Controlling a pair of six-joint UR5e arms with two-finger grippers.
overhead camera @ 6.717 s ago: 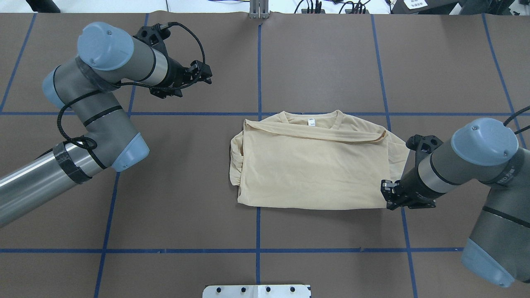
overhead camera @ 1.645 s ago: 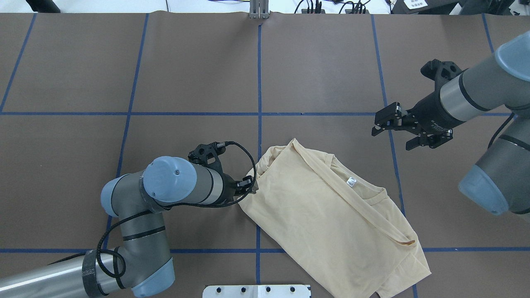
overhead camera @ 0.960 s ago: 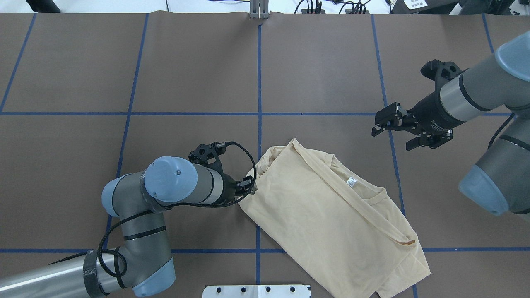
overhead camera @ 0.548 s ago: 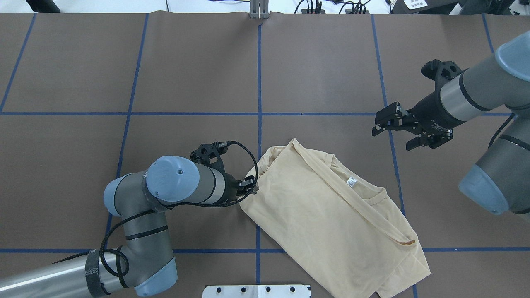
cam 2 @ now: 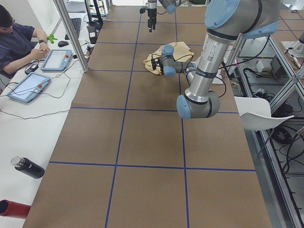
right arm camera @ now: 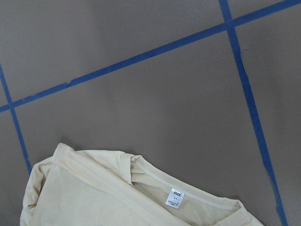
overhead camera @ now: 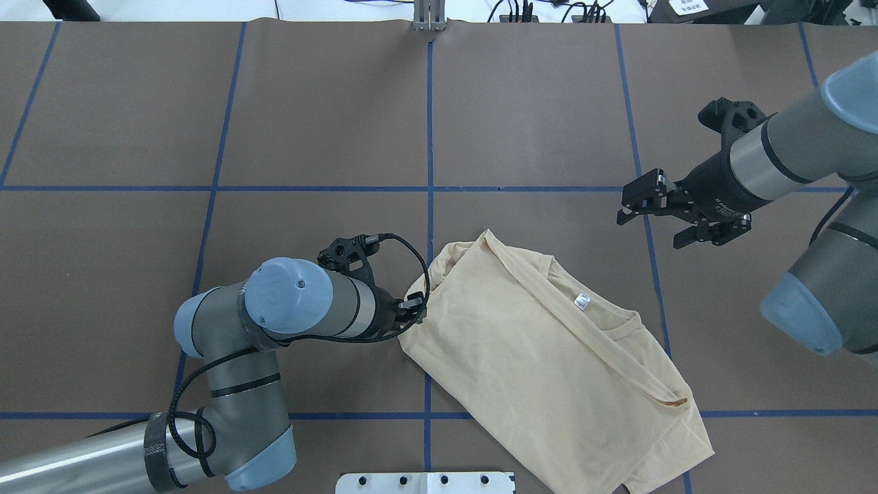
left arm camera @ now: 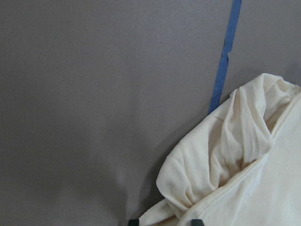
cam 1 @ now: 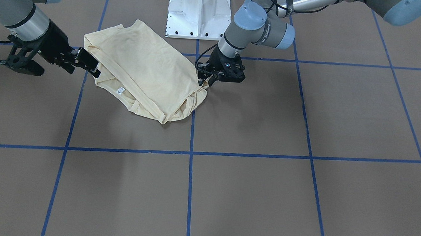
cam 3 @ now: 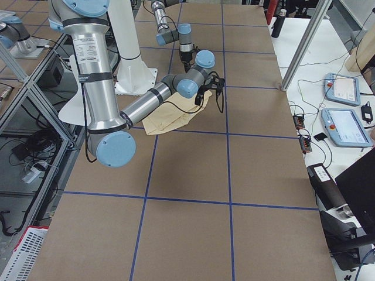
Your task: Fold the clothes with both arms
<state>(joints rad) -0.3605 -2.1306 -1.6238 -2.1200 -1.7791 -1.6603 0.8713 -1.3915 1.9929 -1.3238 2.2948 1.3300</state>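
The cream-yellow shirt [overhead camera: 549, 363] lies folded and skewed on the brown table, running from the middle toward the near right; it also shows in the front view [cam 1: 143, 72]. Its white neck label [overhead camera: 582, 301] faces up and shows in the right wrist view [right arm camera: 175, 198]. The print is hidden. My left gripper [overhead camera: 415, 310] is down at the shirt's bunched left corner, part open at the fabric [left arm camera: 235, 165]; it also shows in the front view [cam 1: 203, 81]. My right gripper [overhead camera: 623, 209] is open and empty, raised above the table beyond the shirt's far right.
The white pedestal base [overhead camera: 425, 482] stands at the near table edge, close to the shirt's lower hem. Blue tape lines [overhead camera: 429, 137] grid the brown table. In the left side view an operator [cam 2: 14, 38] sits by tablets [cam 2: 57, 59], with a black bottle [cam 2: 26, 166] nearby.
Since 6.7 s ago the shirt has been dragged and turned clockwise toward the near right, and the right gripper has left it. Over the last second the left arm has crept slightly right.
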